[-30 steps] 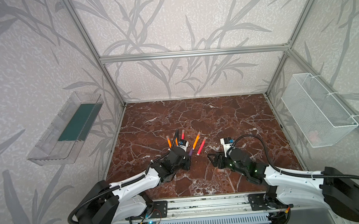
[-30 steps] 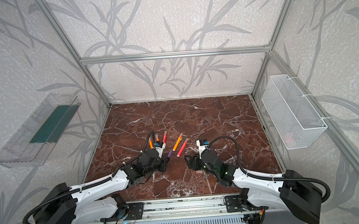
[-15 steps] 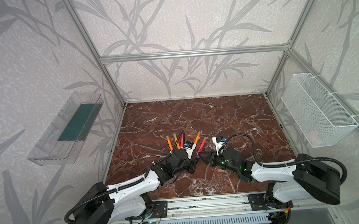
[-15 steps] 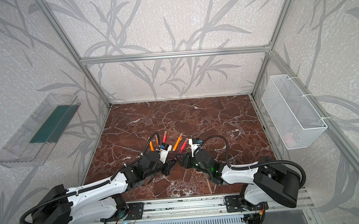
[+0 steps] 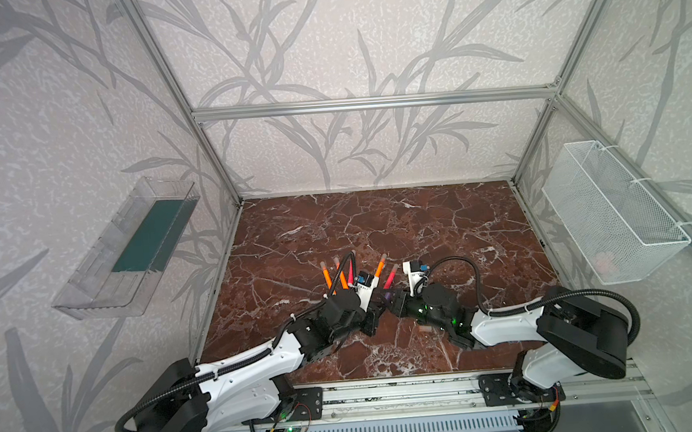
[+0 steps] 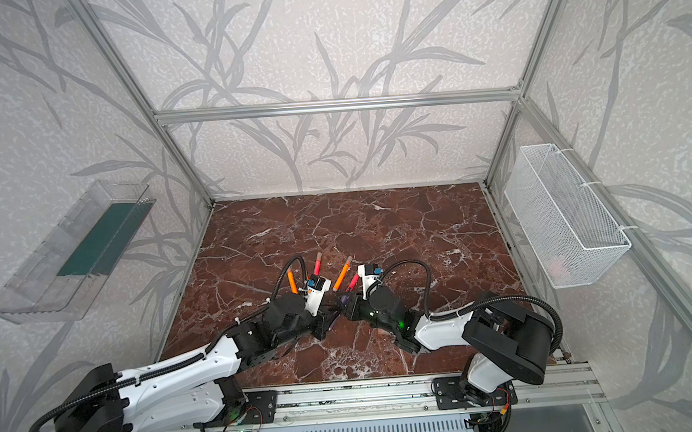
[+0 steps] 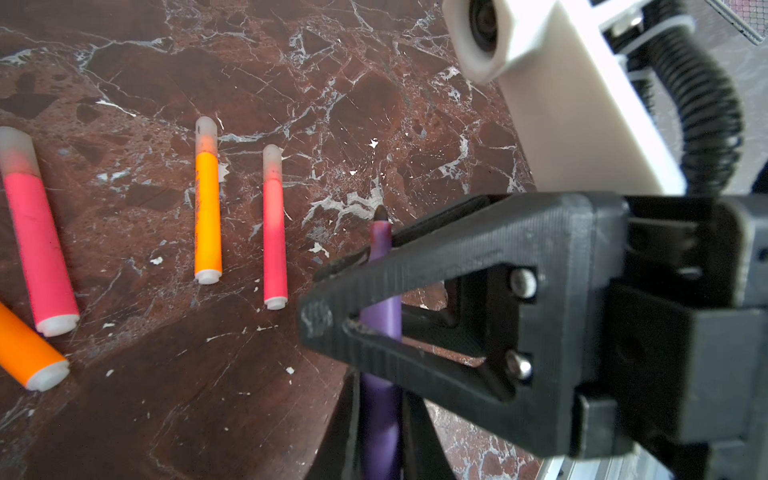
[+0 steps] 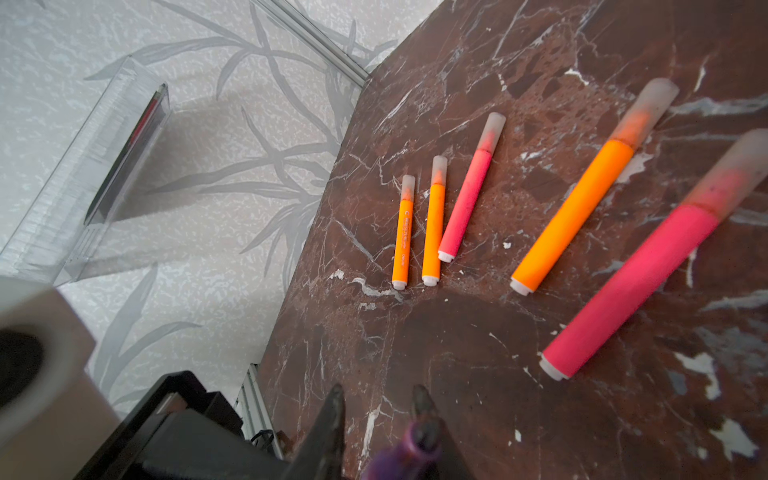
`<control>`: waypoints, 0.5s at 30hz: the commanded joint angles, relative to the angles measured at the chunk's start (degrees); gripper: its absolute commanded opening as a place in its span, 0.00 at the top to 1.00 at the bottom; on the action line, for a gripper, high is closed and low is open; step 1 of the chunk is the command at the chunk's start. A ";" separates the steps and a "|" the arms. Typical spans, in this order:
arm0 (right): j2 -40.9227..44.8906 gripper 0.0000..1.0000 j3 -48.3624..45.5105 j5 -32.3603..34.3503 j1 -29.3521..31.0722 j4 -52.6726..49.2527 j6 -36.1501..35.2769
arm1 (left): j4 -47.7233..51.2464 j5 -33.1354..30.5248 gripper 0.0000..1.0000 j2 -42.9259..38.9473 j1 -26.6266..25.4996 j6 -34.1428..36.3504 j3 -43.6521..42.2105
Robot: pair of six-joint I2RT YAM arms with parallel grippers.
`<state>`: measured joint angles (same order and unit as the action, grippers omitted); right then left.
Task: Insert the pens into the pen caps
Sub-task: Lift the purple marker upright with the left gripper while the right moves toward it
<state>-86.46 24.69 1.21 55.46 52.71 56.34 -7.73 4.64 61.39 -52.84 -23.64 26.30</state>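
My left gripper (image 7: 380, 415) is shut on the purple pen (image 7: 381, 316), near the table's front middle. The pen's dark tip (image 7: 380, 216) is bare. My right gripper (image 8: 378, 399) faces the left one and is closing on the same purple pen (image 8: 411, 451) near its tip. One of its fingers (image 7: 436, 257) crosses in front of the pen. In both top views the two grippers meet at the purple pen (image 5: 387, 295) (image 6: 344, 298). Several orange (image 8: 573, 216) and pink pens (image 8: 631, 286) lie on the marble just behind, each with a pale cap (image 8: 654, 104) on.
The capped pens fan out in a row (image 5: 350, 271) directly beyond both grippers. A clear plastic bin (image 5: 130, 257) hangs on the left wall and a white wire basket (image 5: 611, 215) on the right wall. An aluminium rail (image 5: 390, 401) runs along the front of the marble table (image 5: 378, 223).
My right arm has swung left to meet the left gripper, and its jaws are closing in around the purple pen. The left gripper has shifted slightly right, still holding the pen.
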 commanded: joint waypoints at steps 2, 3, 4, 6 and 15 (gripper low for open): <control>-0.71 0.86 0.98 0.72 0.26 0.68 -0.35 | -1.06 -0.19 0.98 -0.47 -0.42 0.81 0.17; -0.86 0.90 0.90 0.63 0.24 0.70 -0.27 | -1.04 -0.17 0.97 -0.25 -0.42 0.79 0.25; -0.99 0.93 0.89 0.59 0.25 0.81 -0.18 | -1.11 -0.22 0.97 -0.10 -0.42 0.79 0.31; -1.08 0.97 0.82 0.47 0.26 1.15 -0.17 | -1.06 -0.56 0.90 0.23 -0.55 0.74 0.33; -0.47 1.00 0.22 0.23 0.87 2.64 0.01 | -4.53 -1.81 0.70 3.94 -0.51 0.79 0.33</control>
<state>-86.87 24.97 1.17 55.83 53.39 56.62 -9.47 3.97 64.23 -53.15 -23.53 26.30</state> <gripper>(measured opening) 0.168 0.293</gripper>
